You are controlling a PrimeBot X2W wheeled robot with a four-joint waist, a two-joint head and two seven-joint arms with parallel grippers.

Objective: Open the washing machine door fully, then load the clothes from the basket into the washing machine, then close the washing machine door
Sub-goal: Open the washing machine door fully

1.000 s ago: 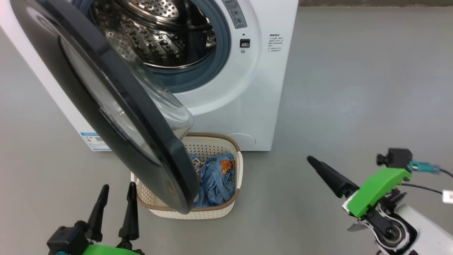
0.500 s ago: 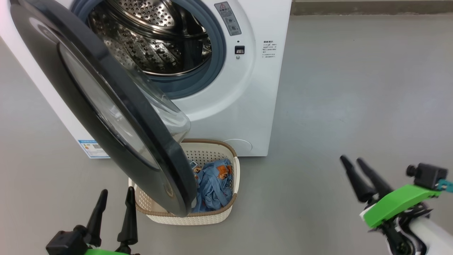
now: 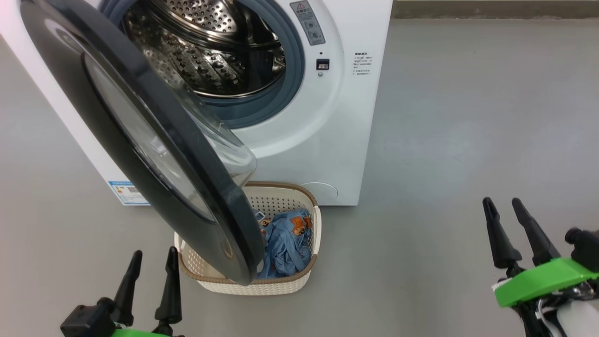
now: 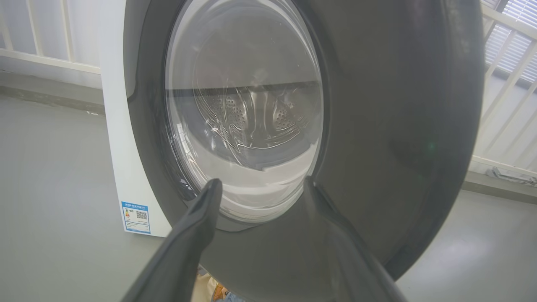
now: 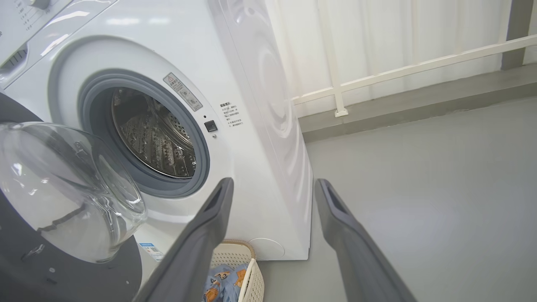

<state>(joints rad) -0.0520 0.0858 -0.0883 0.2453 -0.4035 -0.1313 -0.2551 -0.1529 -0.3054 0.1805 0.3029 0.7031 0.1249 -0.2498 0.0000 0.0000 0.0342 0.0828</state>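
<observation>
Washing machine door [image 3: 140, 140] stands swung out from the washing machine [image 3: 337, 117] on its left-hand hinge, about half open, its black rim hanging over the middle of the basket [image 3: 262, 286]. Opening it fully looks like the step in hand. It matters, because as it sits the door roofs much of the basket and would block a reach for the clothes [image 3: 285, 243].

The left gripper [image 3: 155, 255] hovers low, near the door's outer face, fingers spread and holding nothing. The left wrist view looks straight at the glass bowl between them. I judge that this is the wrong side for widening the swing, since a push there would close the door. The right gripper [image 3: 501, 203], well apart at the right with fingers likewise spread and empty, has the freer path to the inner face. A good move would press on the black rim near its free edge, not on the glass dome. It would follow the hinge's arc leftward slowly and stay above the basket.

The basket stands on the floor [image 3: 444, 140], close against the foot of the machine's front. Light-blue printed clothes are heaped against its right wall, and its middle is hidden behind the door. The drum [image 3: 210, 51] shows bare perforated steel where it can be seen.
</observation>
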